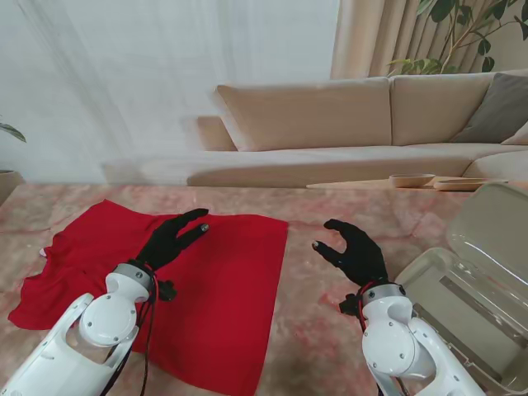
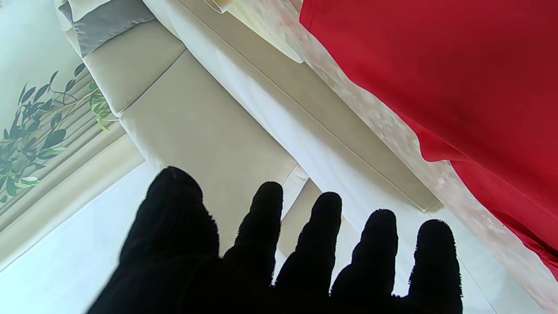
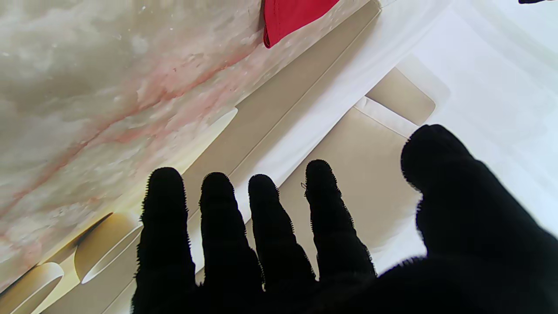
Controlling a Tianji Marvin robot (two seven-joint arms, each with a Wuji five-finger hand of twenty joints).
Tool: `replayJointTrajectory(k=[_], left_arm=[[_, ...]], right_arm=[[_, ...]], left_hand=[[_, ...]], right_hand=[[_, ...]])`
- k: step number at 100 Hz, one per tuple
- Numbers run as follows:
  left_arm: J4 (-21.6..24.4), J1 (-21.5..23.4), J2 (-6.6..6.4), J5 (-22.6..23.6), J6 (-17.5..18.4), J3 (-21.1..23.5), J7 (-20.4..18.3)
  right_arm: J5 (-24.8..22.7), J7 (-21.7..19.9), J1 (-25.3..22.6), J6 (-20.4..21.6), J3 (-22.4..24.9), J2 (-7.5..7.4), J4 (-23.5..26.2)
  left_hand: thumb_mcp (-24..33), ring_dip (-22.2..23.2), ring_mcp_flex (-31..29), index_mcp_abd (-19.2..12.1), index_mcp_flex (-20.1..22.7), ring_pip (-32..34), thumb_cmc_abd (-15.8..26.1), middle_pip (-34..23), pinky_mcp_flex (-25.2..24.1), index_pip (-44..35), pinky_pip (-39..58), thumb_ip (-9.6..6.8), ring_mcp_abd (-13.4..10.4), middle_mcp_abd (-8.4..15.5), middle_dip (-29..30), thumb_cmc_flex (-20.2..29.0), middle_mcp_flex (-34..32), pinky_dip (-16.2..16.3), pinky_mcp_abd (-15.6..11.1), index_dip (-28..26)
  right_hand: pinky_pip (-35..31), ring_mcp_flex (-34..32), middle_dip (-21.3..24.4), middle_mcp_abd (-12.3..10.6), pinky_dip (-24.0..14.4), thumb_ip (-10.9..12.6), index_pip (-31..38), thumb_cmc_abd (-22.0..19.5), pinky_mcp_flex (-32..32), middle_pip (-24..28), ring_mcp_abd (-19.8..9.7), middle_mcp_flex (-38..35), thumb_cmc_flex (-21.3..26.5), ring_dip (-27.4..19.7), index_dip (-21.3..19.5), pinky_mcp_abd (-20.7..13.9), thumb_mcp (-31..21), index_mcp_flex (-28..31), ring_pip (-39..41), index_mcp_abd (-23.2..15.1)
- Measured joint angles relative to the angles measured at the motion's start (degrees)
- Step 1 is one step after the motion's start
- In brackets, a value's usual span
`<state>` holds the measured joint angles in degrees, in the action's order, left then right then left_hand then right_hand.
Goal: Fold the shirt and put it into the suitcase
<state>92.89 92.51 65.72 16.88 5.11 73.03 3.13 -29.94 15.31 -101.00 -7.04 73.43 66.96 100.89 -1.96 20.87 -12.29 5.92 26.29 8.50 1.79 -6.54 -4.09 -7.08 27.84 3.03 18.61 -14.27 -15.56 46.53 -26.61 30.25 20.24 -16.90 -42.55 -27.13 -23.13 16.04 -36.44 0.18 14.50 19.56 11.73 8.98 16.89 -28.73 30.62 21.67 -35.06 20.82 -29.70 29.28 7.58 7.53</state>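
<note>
your left hand point(image 1: 172, 239) hovers over the red shirt point(image 1: 223, 297), fingers spread and holding nothing; the left wrist view shows all five fingers point(image 2: 314, 244) apart with sofa and wall beyond them. the shirt lies spread on the left half of the counter point(image 1: 330, 330), partly rumpled at its far-left end, its long axis running from far left toward near centre. your right hand point(image 1: 355, 252) is also empty and spread, hanging over bare counter just beside the shirt's right edge. the suitcase point(image 1: 462, 297) sits open at the right, lid raised, nearer to your right hand and well apart from the shirt. so the cloth lies under your left hand and to the left of your right one. i'd judge folding not yet begun: the left hand is better placed for the far or left edge, the right for the straight right edge.
</note>
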Motion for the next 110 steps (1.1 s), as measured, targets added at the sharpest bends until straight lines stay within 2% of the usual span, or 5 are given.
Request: replayJointTrajectory(k=[41, 53, 71, 84, 110], left_arm=[[2.1, 2.2, -0.12, 1.6, -1.2, 2.6, -2.0], [3.3, 3.4, -0.58, 3.1, -1.9, 5.4, -6.2], [4.7, 5.1, -1.5, 5.0, -2.6, 9.3, -8.1], [5.8, 6.5, -1.85, 6.4, -3.0, 13.6, -11.7], [6.5, 9.5, -2.78, 9.5, -4.8, 19.1, -13.2]], right_arm=[[1.1, -1.9, 0.4, 0.3, -0.5, -0.36, -0.2], [2.5, -3.0, 0.8, 0.9, -1.5, -0.62, -0.2], [3.8, -4.8, 3.1, 1.8, -4.1, -0.89, -1.3], [5.9, -6.8, 6.3, 3.1, -7.3, -1.29, -2.9], [9.5, -9.9, 10.8, 5.5, -12.0, -1.3, -5.4]], left_hand=[[0.0, 0.0, 0.0, 0.0, 0.0, 0.0, 0.0, 0.0, 0.0, 0.0, 0.0, 0.0, 0.0, 0.0, 0.0, 0.0, 0.0, 0.0, 0.0, 0.0], [0.0, 0.0, 0.0, 0.0, 0.0, 0.0, 0.0, 0.0, 0.0, 0.0, 0.0, 0.0, 0.0, 0.0, 0.0, 0.0, 0.0, 0.0, 0.0, 0.0], [0.0, 0.0, 0.0, 0.0, 0.0, 0.0, 0.0, 0.0, 0.0, 0.0, 0.0, 0.0, 0.0, 0.0, 0.0, 0.0, 0.0, 0.0, 0.0, 0.0], [0.0, 0.0, 0.0, 0.0, 0.0, 0.0, 0.0, 0.0, 0.0, 0.0, 0.0, 0.0, 0.0, 0.0, 0.0, 0.0, 0.0, 0.0, -0.1, 0.0], [0.0, 0.0, 0.0, 0.0, 0.0, 0.0, 0.0, 0.0, 0.0, 0.0, 0.0, 0.0, 0.0, 0.0, 0.0, 0.0, 0.0, 0.0, -0.1, 0.0]], right_hand=[[0.0, 0.0, 0.0, 0.1, 0.0, 0.0, 0.0, 0.0, 0.0, 0.0, 0.0, 0.0, 0.8, 0.0, 0.0, 0.0, 0.1, 0.0, 0.0, 0.1], [0.0, 0.0, 0.0, 0.4, 0.0, 0.0, 0.0, 0.0, 0.0, 0.0, 0.0, 0.0, 1.5, 0.0, 0.0, -0.2, 0.1, 0.0, 0.0, 0.5], [0.0, 0.0, 0.0, 0.4, 0.0, 0.0, 0.0, 0.0, 0.0, 0.0, 0.0, 0.0, 1.6, 0.0, 0.0, -1.0, 0.1, 0.0, 0.0, 0.5], [-0.1, 0.0, 0.0, 0.5, 0.0, 0.0, 0.0, 0.0, 0.0, 0.0, 0.0, 0.0, 1.6, 0.0, 0.0, -1.6, 0.1, 0.0, 0.0, 0.6], [-0.1, 0.0, 0.0, 0.5, 0.7, 0.0, 0.0, 0.0, 0.0, 0.9, 0.0, -0.6, 1.6, 0.0, 0.0, -2.5, 0.6, 0.0, 0.0, 0.6]])
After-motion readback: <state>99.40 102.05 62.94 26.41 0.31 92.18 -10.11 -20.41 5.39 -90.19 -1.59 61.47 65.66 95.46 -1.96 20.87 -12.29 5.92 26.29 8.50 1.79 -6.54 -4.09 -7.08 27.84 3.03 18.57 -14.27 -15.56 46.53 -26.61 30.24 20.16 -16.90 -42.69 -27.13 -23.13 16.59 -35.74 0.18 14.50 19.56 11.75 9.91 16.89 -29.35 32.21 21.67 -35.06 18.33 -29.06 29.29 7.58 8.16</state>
